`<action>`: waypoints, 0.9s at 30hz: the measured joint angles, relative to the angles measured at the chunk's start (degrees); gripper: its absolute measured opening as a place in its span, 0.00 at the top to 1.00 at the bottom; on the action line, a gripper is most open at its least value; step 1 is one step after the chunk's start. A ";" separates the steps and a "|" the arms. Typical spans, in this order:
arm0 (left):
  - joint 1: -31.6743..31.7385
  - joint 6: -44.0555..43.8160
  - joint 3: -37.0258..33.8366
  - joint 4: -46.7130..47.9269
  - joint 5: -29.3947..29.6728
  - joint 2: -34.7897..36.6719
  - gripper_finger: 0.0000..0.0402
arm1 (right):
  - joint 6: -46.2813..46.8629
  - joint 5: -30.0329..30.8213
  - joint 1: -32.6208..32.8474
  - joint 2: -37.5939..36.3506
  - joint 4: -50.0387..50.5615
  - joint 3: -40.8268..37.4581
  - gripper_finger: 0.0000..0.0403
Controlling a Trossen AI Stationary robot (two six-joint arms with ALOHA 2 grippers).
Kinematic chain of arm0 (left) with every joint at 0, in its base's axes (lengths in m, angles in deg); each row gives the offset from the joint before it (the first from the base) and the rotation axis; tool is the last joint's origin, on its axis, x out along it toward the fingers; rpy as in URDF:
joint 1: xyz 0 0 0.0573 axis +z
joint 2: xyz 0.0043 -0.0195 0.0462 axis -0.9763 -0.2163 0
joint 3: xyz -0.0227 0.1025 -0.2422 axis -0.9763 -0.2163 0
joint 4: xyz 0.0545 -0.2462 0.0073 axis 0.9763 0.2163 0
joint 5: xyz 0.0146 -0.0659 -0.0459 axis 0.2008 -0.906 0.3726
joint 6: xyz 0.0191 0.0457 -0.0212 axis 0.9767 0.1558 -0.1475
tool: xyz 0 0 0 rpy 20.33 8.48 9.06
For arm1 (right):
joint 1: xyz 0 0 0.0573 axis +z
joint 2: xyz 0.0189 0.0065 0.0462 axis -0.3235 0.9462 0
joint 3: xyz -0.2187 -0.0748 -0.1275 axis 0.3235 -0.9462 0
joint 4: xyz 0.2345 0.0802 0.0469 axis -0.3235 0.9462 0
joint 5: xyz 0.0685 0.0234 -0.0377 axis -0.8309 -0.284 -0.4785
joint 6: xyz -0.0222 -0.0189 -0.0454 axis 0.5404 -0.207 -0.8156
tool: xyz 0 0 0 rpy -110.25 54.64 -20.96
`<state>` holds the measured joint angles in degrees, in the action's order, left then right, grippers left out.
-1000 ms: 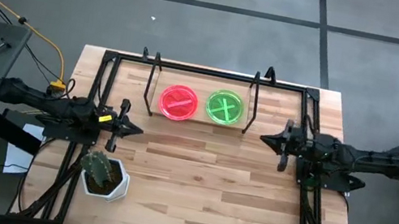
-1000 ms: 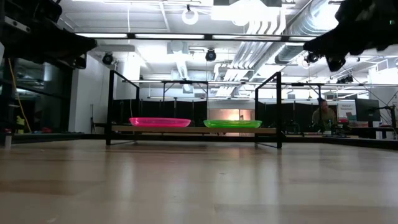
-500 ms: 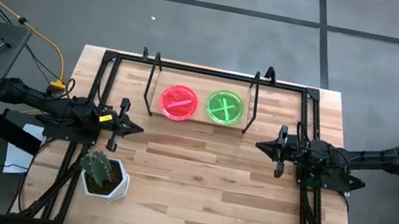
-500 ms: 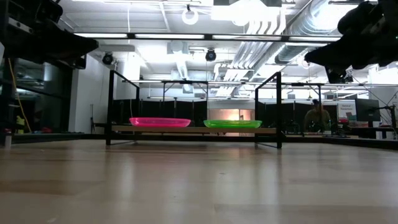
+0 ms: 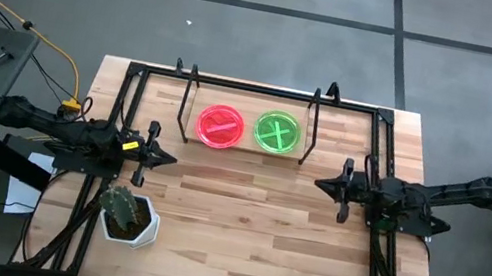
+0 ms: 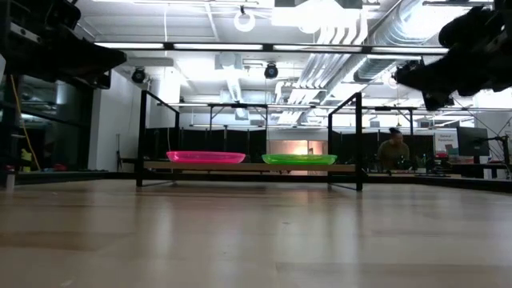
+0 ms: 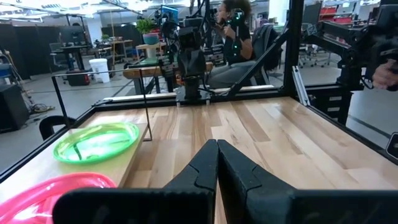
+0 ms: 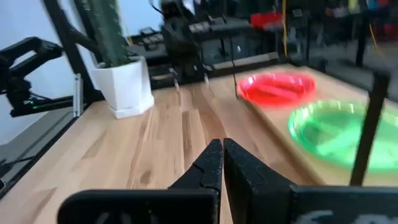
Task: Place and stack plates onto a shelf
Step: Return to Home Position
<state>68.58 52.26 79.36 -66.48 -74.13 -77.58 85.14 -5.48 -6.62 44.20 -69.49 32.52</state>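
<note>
My left pincer (image 5: 167, 157) and my right pincer (image 5: 321, 184) hang over the table (image 5: 240, 228), each with its fingers pressed together. The pink plates (image 5: 220, 126) and green plates (image 5: 277, 131) lie side by side on the shelf (image 5: 251, 107).

Even overhead light falls on the wooden table (image 5: 260, 232) with faint shadows, while at table height bright ceiling lamps (image 6: 244, 20) glare, leaving the left arm (image 6: 56, 52) and right arm (image 6: 468, 56) as dark shapes and the pink plate (image 6: 206, 157) and green plate (image 6: 299, 159) glowing.
</note>
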 joint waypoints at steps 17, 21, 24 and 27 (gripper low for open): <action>-1.46 -0.02 0.00 0.74 -0.13 3.22 1.00 | 7.39 1.45 -0.19 -0.60 7.88 0.00 1.00; -2.08 -0.02 0.00 1.60 -0.15 10.13 1.00 | 7.40 1.26 -0.13 -5.49 7.88 0.00 1.00; -2.07 -0.02 0.03 -0.34 -0.08 10.76 1.00 | 7.41 1.27 -0.28 -11.12 7.89 0.00 1.00; -2.08 -0.04 0.20 -2.69 -0.09 10.84 1.00 | 7.54 1.54 -0.63 -15.26 6.41 -0.02 1.00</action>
<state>66.50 52.22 79.56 -69.16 -74.22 -66.73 92.67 -3.94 -7.26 28.94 -63.07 32.50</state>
